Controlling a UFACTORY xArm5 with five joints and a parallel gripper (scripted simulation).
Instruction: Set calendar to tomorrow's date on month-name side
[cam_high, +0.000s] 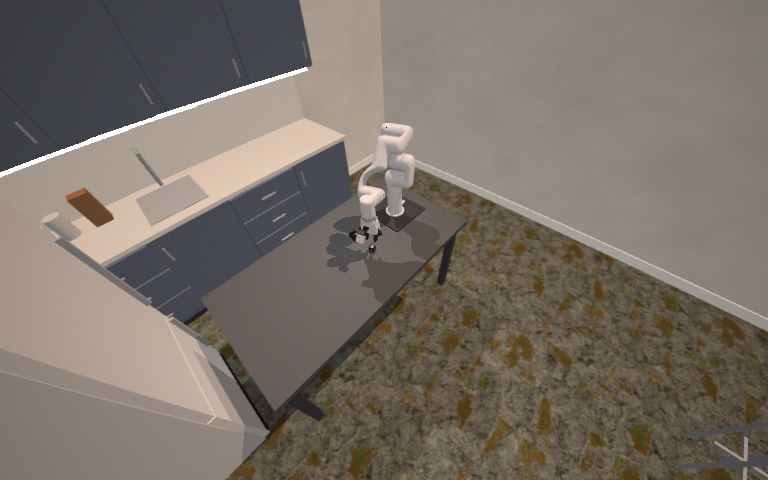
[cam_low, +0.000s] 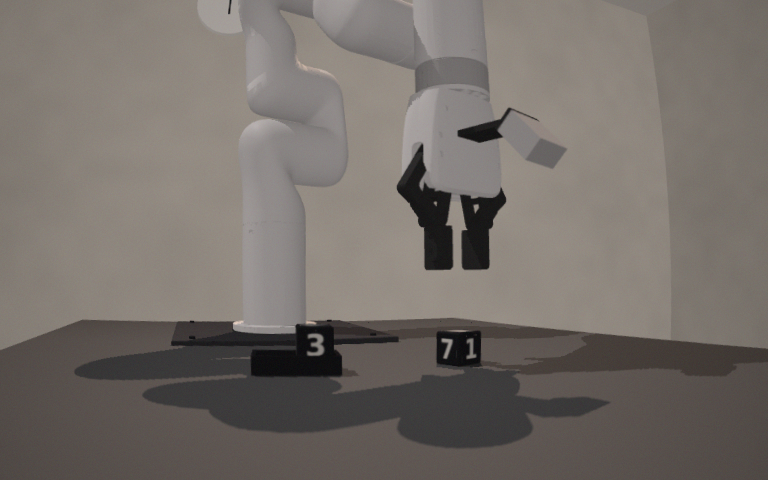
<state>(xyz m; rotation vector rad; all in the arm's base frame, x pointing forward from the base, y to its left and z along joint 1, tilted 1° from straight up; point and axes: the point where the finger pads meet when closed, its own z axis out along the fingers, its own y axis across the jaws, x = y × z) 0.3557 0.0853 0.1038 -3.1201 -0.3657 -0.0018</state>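
In the exterior view a low black tray [cam_low: 295,362] lies flat on the table in front of the arm's base. One black cube [cam_low: 314,343] stands at the tray's right end and shows an upright 3. The other black cube [cam_low: 458,348] stands on the table to the right of the tray, apart from it. It shows an upright 7 and 1 on two side faces. My gripper [cam_low: 456,263] hangs high above this second cube, pointing down. Its fingers are partly open with a narrow gap and hold nothing. In the top view the gripper [cam_high: 365,237] is small, near the arm's base.
The arm's base plate [cam_low: 283,333] lies just behind the tray. A small white camera block [cam_low: 532,138] sticks out from the gripper's side. The table [cam_high: 334,283] stretches far towards the front, with a kitchen counter [cam_high: 186,192] to its left.
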